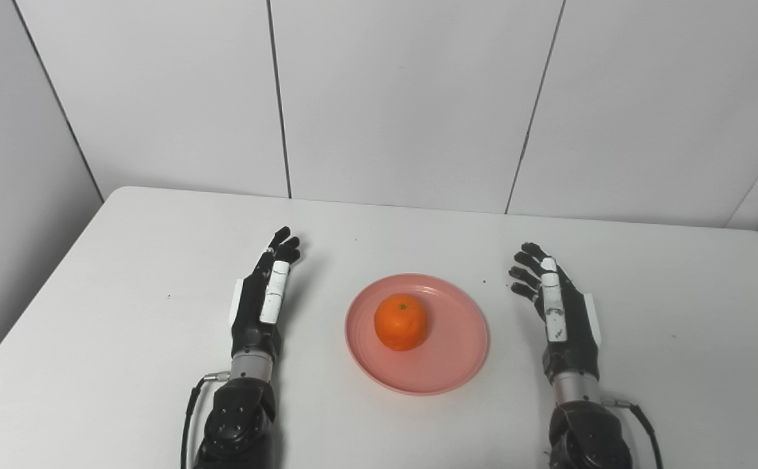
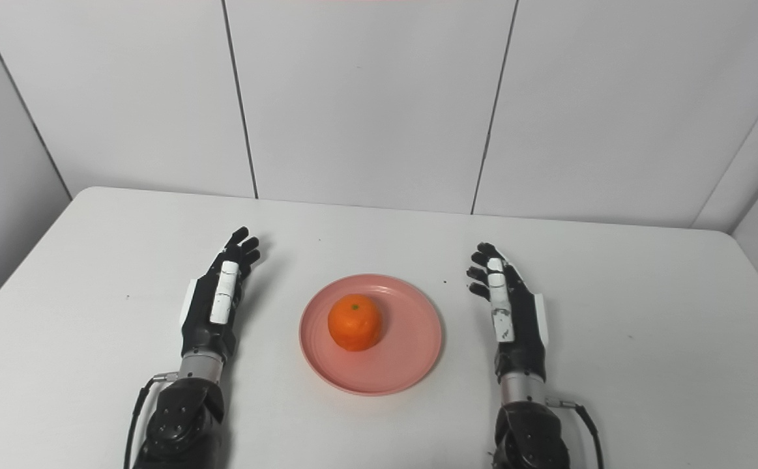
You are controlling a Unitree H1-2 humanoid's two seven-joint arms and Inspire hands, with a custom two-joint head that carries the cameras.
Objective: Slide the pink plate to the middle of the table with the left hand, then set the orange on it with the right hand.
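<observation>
**Orange already on the plate, both hands released beside it**

The wide white rectangular tabletop (image 1: 124, 339) carries everything, backed by pale grey panelled walls. Taking the round, shallow pink plastic plate (image 1: 447, 365) as the landmark: it lies flat near the middle of the tabletop, a little toward the robot's side. On it, left of the plate's centre and touching its floor, sits the round orange fruit (image 1: 401, 322), stalk end up. It has no long axis to speak of, so no approach direction is favoured.

The black-and-white left hand (image 1: 262, 306) lies to the left of the plate, near it but apart, fingers stretched out and pointing away from the robot toward the far wall. It holds nothing and is released. The black-and-white right hand (image 1: 558, 306) lies to the right of the plate, likewise near but clear of the rim, fingers spread and slightly curled, grasping nothing. The plate sits between the two hands; the orange, being off-centre, lies somewhat nearer the left hand than the right.

Judging from how things lie, both steps of the task look done: plate central, fruit on it. Any coming move would most likely be a retreat of the arms, and it turns only on each hand drawing back without brushing the plate's rim.

No brand, label or readable writing shows on the plate, the fruit, the hands or the walls. A few tiny dark specks mark the tabletop beyond the plate.
</observation>
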